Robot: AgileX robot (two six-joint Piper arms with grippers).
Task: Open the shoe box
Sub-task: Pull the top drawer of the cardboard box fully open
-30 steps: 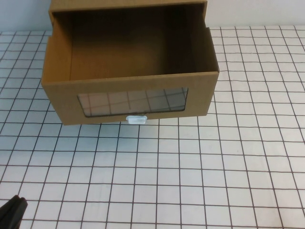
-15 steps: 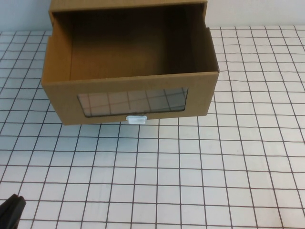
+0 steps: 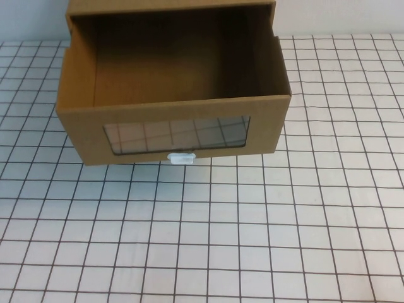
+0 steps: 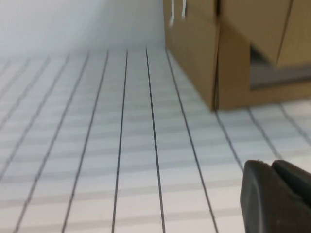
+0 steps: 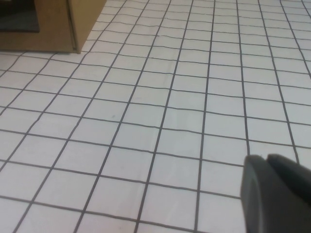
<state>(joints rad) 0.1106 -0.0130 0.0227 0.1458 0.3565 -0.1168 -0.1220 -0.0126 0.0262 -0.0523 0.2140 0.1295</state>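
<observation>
High view: I logged the shoe box [image 3: 170, 120] far, left of centre, drawer slid out, white tab [image 3: 181, 158] nearest; no arms.
Left wrist: left gripper [image 4: 272, 171] pinched together, short of the box.
Right wrist: right gripper [image 5: 268, 166] together, well clear.
Risk, I judged: a careless swing knocking the box askew.

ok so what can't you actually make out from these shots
- High view: neither gripper is in frame.
- Left wrist view: left gripper is a blurred dark tip cut by the frame edge, low over the table near the shoe box.
- Right wrist view: right gripper, shut, likewise cut off, over the table.
- High view: the box's back end sits under its sleeve, in shadow.
- The white tab: too small to read.
</observation>
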